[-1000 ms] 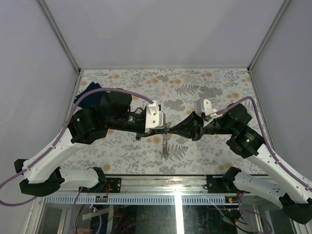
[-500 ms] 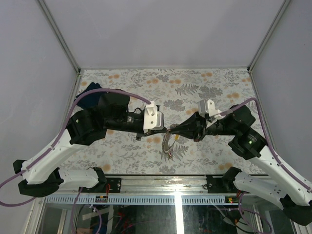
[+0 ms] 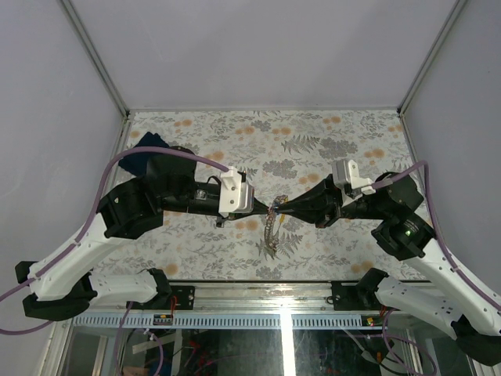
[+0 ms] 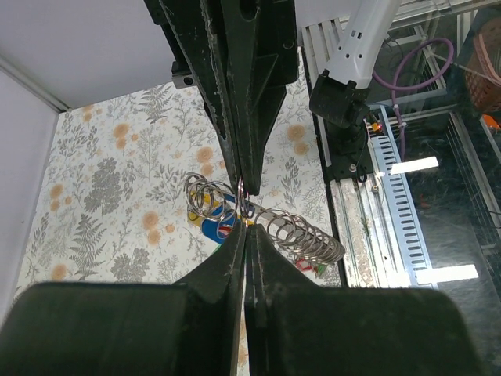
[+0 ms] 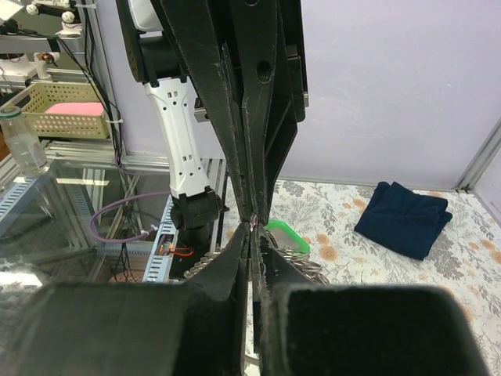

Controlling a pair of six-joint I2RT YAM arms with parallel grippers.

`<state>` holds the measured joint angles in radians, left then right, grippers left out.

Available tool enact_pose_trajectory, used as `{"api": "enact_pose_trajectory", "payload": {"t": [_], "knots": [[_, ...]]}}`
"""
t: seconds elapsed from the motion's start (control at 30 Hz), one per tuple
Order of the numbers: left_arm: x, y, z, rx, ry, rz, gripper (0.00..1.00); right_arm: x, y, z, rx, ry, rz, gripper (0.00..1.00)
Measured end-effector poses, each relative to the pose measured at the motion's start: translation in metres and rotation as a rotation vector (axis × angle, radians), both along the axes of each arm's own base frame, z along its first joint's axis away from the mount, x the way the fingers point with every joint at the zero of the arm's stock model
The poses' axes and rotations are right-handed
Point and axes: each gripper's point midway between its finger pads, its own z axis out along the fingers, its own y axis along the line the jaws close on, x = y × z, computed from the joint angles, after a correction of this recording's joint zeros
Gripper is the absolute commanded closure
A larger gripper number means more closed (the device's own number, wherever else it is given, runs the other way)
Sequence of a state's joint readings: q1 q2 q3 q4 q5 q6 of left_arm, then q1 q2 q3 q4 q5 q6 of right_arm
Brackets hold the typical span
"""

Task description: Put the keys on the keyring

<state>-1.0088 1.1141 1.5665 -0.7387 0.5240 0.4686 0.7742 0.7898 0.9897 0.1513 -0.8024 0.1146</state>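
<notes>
While both of my arms reach inward over the middle of the flowered surface [image 3: 329, 133], my left fingers [image 3: 264, 209] and my right fingers [image 3: 276, 210] meet tip to tip, all but touching. Each pair is pressed flat together, with no gap showing in either wrist view, and each nips the keyring [image 3: 271, 211] right where the tips meet. The wire is so thin there that I catch only a pale glint of it between the two tips in my left wrist view. From that spot the chain [image 4: 301, 235] of silvery loops dangles down, trailing toward the near edge in the top view. The keys [image 4: 215, 229] bunch beneath it: a blue tag and a yellow tag [image 4: 195, 213] on one side of my left fingers, a red tag [image 4: 302, 266] on the other. I cannot tell whether they rest on the surface or hang just above it. From my right wrist, a green tag [image 5: 286, 235] shows just behind the tips. A dark blue folded cloth [image 5: 403, 215] lies well apart from all this, near the far left corner of the surface.
</notes>
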Motion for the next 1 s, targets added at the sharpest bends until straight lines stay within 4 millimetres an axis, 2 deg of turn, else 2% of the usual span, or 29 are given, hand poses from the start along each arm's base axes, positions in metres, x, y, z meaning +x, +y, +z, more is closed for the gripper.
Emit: {"api": "enact_pose_trajectory", "payload": {"t": [0.37, 0.77, 0.87, 1.0], "knots": [[-0.004, 0.001, 0.005, -0.072, -0.005, -0.005, 1.00, 0.002, 0.001, 0.011, 0.070, 0.031, -0.003, 1.00], [0.001, 0.003, 0.014, -0.212, 0.008, 0.067, 0.99, 0.010, 0.003, 0.019, 0.205, 0.071, -0.025, 1.00], [0.002, 0.003, 0.019, -0.248, 0.010, 0.078, 0.95, 0.011, 0.003, 0.025, 0.233, 0.074, -0.027, 1.00], [0.002, 0.003, 0.026, -0.278, 0.013, 0.082, 0.83, 0.013, 0.003, 0.033, 0.270, 0.066, -0.026, 1.00]]}}
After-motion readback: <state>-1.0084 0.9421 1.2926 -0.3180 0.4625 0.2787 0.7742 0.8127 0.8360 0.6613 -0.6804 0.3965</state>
